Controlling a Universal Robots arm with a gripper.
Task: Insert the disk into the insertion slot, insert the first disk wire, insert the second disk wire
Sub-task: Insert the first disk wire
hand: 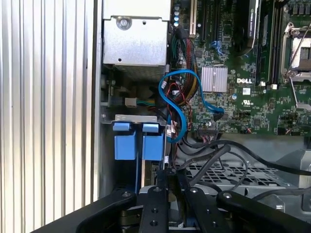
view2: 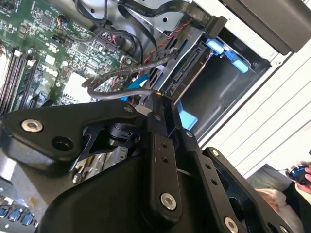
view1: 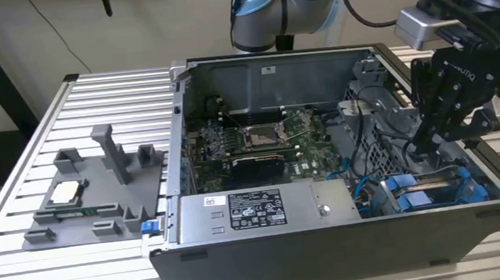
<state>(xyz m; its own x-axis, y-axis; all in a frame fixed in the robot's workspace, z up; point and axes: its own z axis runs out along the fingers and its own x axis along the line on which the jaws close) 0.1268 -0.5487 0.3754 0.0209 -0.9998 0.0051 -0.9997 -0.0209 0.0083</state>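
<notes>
- Disk [view1: 408, 190] is sitting in its slot [hand: 228, 172], exterior view's near right — that step is looking done.
- Gripper [view2: 158, 97] is clamping narrowly on a black wire [view2: 116, 92] — plugging isn't finished.

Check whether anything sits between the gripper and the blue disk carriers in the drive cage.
Nothing visible does: the gripper hangs right by the blue disk carriers. Black cables run close alongside it, and a blue cable loops past the carriers.
</notes>
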